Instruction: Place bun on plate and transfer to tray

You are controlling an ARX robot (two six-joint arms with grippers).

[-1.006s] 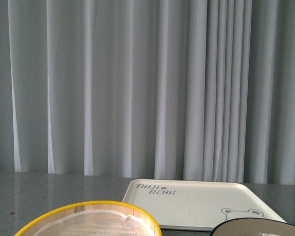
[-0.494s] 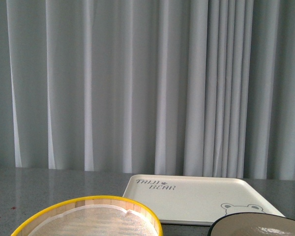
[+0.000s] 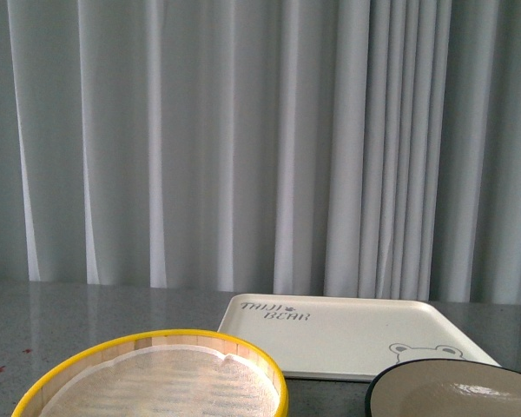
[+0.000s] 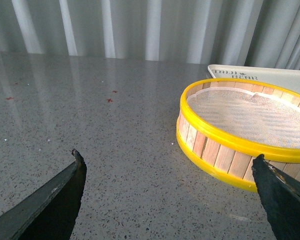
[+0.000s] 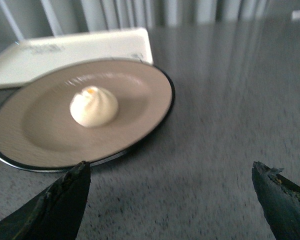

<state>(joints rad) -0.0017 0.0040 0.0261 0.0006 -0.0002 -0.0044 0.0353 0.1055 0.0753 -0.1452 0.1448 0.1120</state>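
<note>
Three things show in the front view, and neither arm is among them: the steamer basket [image 3: 156, 382], the tray [image 3: 347, 343] behind it, and part of the plate [image 3: 451, 395] at the edge. The bun is out of sight from here. In the left wrist view the left gripper [image 4: 167, 155] hangs over bare table [image 4: 90, 115] with its jaws wide apart and empty. The basket sits ahead of them, off toward one finger, and has no bun in it. In the right wrist view the right gripper [image 5: 170, 165] likewise has its jaws spread, with nothing between them. The plate lies just ahead of them, shifted toward one finger [image 5: 60, 200], with its near rim close to that fingertip. The bun [image 5: 94, 106] rests near the plate's middle. The tray lies beyond the plate at its far rim, and I cannot tell whether they touch. The right arm looks the nearer one, and the carry would run forward, away from the jaws. A round plate has no long axis, so its near rim seems the natural hold.
</note>
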